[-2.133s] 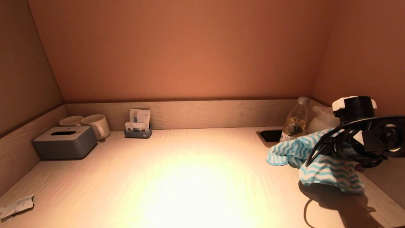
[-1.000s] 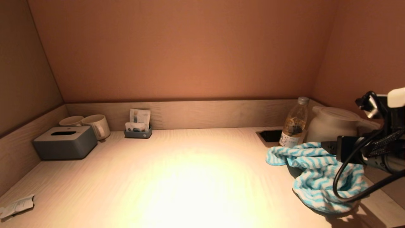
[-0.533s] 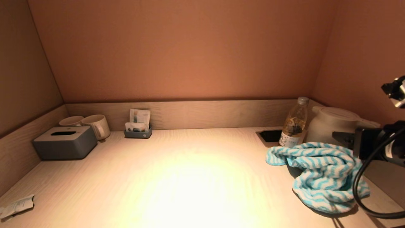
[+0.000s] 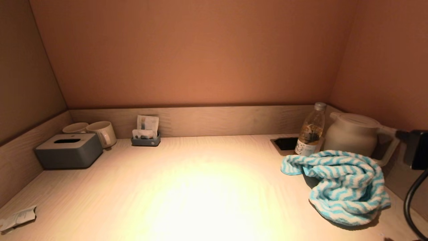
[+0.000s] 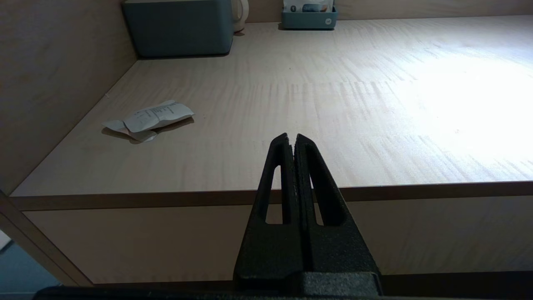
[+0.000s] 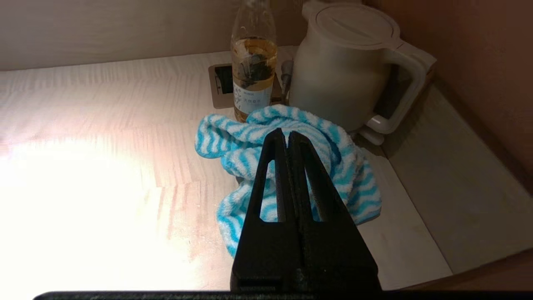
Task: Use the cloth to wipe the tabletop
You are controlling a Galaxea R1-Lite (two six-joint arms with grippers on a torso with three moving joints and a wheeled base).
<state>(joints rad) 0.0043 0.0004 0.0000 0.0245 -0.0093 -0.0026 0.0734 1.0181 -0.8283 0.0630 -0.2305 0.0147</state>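
Since 2.1 s ago our right arm has pulled back off the cloth (image 4: 341, 185), which now lies bunched on the surface (image 4: 200, 187) just before the kettle (image 4: 351, 137). Left wrist view: left pincer (image 5: 292, 141) clenched, empty, off the front edge. Right wrist view: right pincer (image 6: 285, 139) clenched, empty, above the cloth. Soft and light, we judge; pinch a raised fold.

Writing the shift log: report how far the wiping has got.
Done: cloth lies bunched by the kettle, released. In hand: nothing; right gripper is shut above it, left gripper shut at the tabletop edge. Left: nothing obvious; wrapper remains.
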